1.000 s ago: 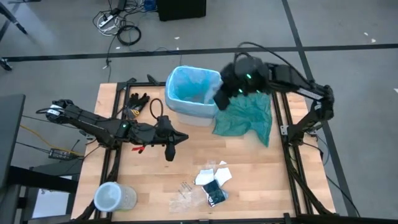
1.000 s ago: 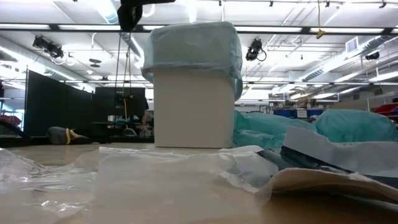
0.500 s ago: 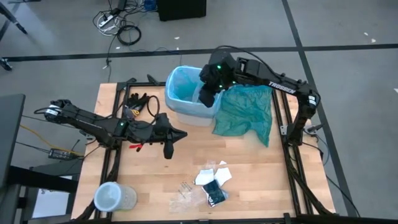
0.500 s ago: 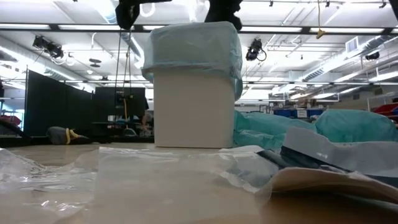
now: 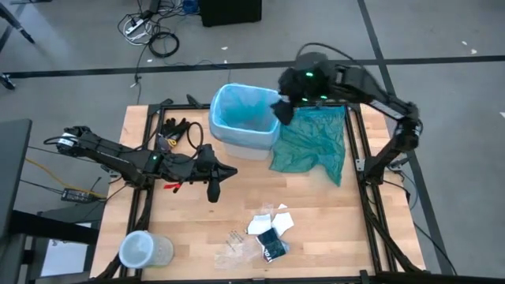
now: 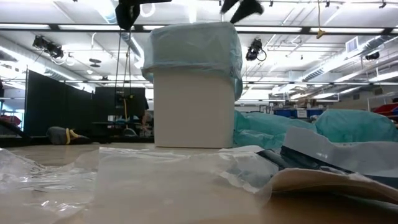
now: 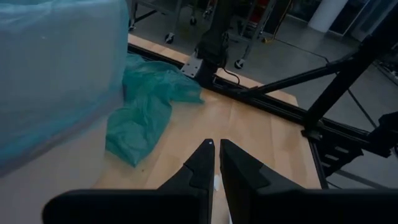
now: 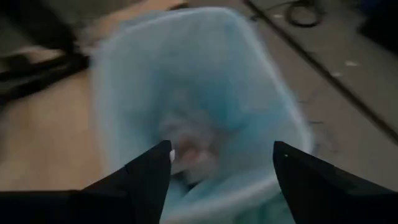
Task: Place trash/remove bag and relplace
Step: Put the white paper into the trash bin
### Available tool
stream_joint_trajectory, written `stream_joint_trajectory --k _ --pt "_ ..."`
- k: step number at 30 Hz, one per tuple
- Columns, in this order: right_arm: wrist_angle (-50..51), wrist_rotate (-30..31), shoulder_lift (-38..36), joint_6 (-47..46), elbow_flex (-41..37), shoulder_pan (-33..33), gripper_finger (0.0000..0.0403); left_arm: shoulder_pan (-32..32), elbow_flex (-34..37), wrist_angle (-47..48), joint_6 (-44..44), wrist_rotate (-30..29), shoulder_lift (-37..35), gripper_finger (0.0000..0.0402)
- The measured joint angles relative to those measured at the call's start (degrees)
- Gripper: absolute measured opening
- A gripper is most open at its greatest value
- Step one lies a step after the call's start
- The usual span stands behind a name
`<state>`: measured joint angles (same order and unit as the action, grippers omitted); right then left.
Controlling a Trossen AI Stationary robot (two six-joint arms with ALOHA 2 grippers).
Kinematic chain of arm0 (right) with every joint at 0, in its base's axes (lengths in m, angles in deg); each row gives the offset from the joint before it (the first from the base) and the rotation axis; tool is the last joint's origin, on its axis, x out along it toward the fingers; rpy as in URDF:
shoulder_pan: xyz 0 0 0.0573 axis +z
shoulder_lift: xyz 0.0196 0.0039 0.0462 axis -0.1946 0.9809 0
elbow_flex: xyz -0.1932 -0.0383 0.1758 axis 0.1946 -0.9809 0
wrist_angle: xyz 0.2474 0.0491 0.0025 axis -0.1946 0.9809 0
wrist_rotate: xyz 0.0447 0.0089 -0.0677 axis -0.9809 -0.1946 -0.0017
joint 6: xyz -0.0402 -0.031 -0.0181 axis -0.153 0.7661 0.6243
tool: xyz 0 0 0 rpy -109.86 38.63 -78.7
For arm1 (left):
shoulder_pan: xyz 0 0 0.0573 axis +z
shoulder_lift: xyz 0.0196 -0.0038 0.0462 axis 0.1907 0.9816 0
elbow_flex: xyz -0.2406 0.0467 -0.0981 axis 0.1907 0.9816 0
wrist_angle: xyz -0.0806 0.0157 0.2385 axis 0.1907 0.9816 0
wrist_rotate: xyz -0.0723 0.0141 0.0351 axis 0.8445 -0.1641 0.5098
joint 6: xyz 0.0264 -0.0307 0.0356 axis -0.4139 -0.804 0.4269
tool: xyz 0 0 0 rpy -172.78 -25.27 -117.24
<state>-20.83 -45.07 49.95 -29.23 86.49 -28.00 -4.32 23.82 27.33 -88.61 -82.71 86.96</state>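
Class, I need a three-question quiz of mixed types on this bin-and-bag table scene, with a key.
1. True or false: the right gripper is open at the bin rim.
2. The teal-green bag lies: A) in the bin B) on the table beside the bin C) under the clear lidded container.
3. Which liner colour lines the bin?

Key: 1 true. 2 B. 3 light blue bag.
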Motion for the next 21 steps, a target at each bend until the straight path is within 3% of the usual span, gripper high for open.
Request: stream_joint_trajectory --k 4,7,10,15,21 --pt "10.8 -4.6 -3.3 -3.4 0.1 6.6 0.0242 0.0 0.0 0.2 0.1 -0.4 0.0 0.0035" --pt "20.1 -2.5 -2.2 -7.1 -0.6 14.4 0.0232 0.0 0.0 0.4 0.5 -0.7 0.0 0.0035" --pt "22.1 0.0 -0.8 -11.7 -5.1 22.4 0.0233 0.0 0.0 0.9 1.2 -0.7 0.0 0.0035" --pt "13.9 2.1 1.7 -18.2 -18.0 32.3 0.0252 0.0 0.0 1.2 1.2 -0.8 0.0 0.0035" --pt "-8.1 1.2 2.0 -28.4 -34.1 37.5 0.0267 0.0 0.0 2.8 1.1 -0.9 0.0 0.0035"
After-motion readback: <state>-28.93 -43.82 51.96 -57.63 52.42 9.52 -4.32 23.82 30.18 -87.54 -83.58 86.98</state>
